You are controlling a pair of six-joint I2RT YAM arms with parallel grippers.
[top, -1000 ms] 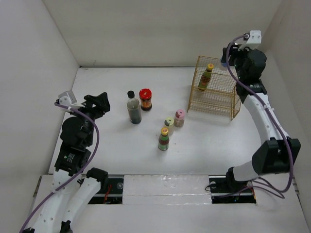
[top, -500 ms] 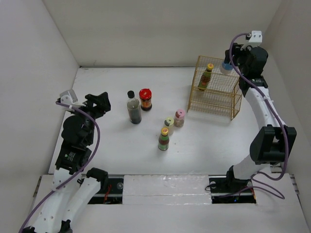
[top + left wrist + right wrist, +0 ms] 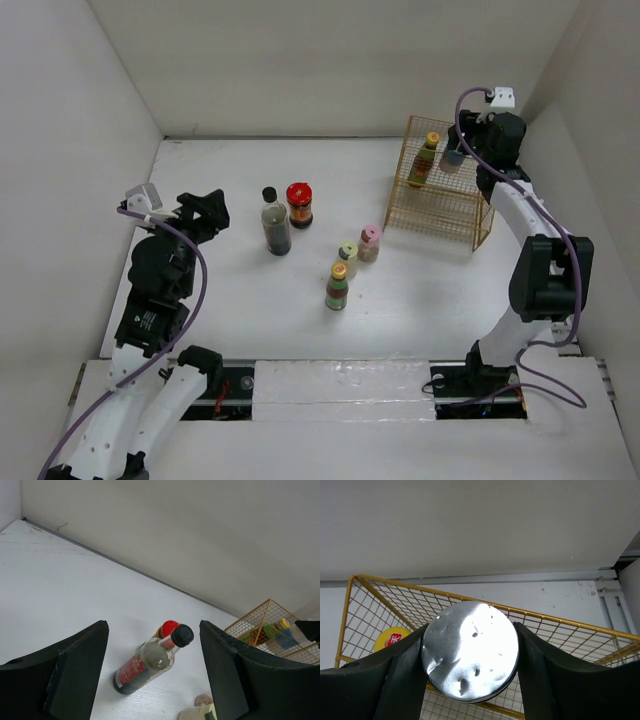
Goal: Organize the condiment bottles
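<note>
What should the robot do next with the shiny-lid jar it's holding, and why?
Probably lower it a little: the right gripper grips the silver-lidded jar above the gold wire basket, beside the green-labelled bottle standing inside, so the jar isn't set down yet.

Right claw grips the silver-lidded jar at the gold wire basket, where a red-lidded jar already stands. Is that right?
No: the top external view shows a green-labelled, yellow-capped bottle in the gold wire basket; the red-lidded jar stands on the table by the dark black-capped bottle. The right claw does grip the silver-lidded jar.
</note>
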